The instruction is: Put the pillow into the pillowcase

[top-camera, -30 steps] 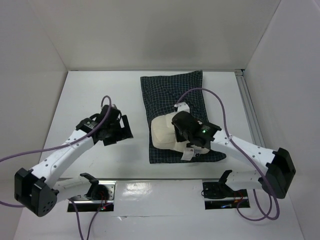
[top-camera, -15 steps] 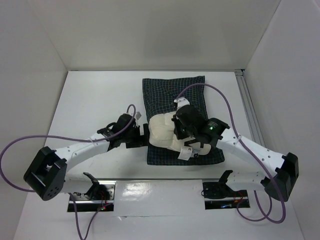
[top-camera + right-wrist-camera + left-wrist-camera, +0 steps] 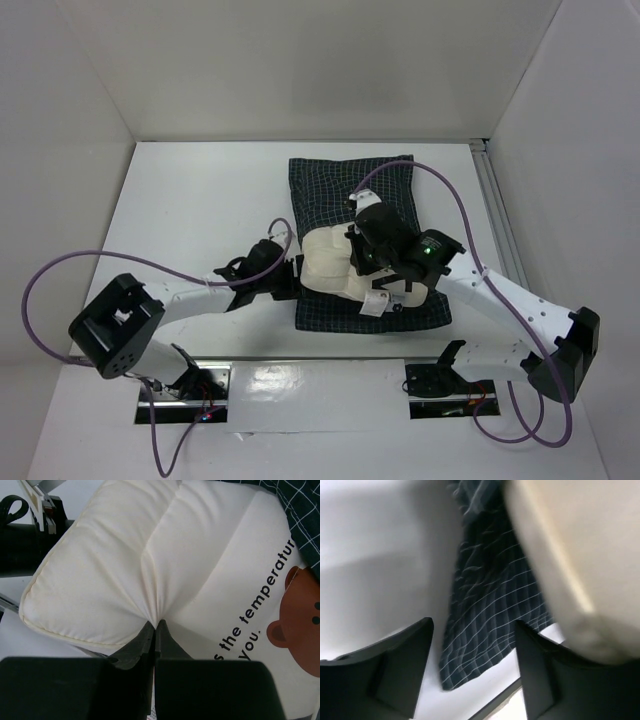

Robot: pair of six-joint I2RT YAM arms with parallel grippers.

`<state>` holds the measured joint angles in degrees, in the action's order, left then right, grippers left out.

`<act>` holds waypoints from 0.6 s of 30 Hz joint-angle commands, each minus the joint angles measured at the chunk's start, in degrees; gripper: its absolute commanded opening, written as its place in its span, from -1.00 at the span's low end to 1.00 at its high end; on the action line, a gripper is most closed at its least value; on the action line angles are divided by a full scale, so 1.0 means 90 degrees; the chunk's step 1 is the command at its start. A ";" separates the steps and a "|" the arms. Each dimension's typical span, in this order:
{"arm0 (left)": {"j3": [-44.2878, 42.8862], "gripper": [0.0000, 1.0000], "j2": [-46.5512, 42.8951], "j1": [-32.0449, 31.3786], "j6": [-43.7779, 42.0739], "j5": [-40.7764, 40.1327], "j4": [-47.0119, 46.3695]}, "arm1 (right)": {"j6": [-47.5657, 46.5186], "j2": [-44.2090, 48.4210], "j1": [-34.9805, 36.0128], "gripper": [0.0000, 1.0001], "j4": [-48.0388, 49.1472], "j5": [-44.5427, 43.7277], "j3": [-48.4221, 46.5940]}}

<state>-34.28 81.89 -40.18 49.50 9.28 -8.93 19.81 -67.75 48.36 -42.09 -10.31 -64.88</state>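
Since a second ago the left pincer (image 3: 292, 276) has swung across the white surface (image 3: 190, 200) to the left edge of the pillowcase (image 3: 322, 192), which lies flat at centre. Held up over its near half is the cream pillow (image 3: 325, 262). The left pincer stands spread over the cloth edge; the right pincer (image 3: 155, 628) is pressed together, pinching a pillow fold.

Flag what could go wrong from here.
The right gripper pinches only a small fold of the pillow; that thin hold may slip under a pull.
The left gripper stands open at the pillowcase edge; closing there could catch both layers at once.
The pillow is held up over the pillowcase, so lowering it may push the cloth along.
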 commanded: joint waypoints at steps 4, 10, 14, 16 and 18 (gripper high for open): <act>-0.0019 -0.92 0.0198 -0.0096 0.0447 0.0248 -0.1235 | 0.0249 0.0066 -0.0022 -1.00 0.0516 0.0325 -0.0252; 0.0233 -1.00 -0.0435 -0.0096 0.0594 0.0092 -0.0785 | 0.0474 0.0125 -0.0022 -1.00 0.0155 0.0131 -0.0105; 0.0839 -1.00 -0.1606 -0.0154 0.1100 -0.0103 -0.0503 | 0.0737 0.0183 -0.0022 -1.00 -0.0148 -0.0164 0.0459; 0.1199 -1.00 -0.2426 -0.0212 0.1238 -0.0258 -0.0347 | 0.0864 0.0184 -0.0022 -1.00 -0.0148 -0.0164 0.0811; 0.1396 -1.00 -0.2905 -0.0213 0.1404 -0.0356 -0.0288 | 0.1011 0.0252 -0.0080 -1.00 -0.0022 -0.0018 0.1232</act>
<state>-24.40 62.46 -41.36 58.76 7.70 -12.43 25.69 -67.37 48.34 -42.48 -9.23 -56.90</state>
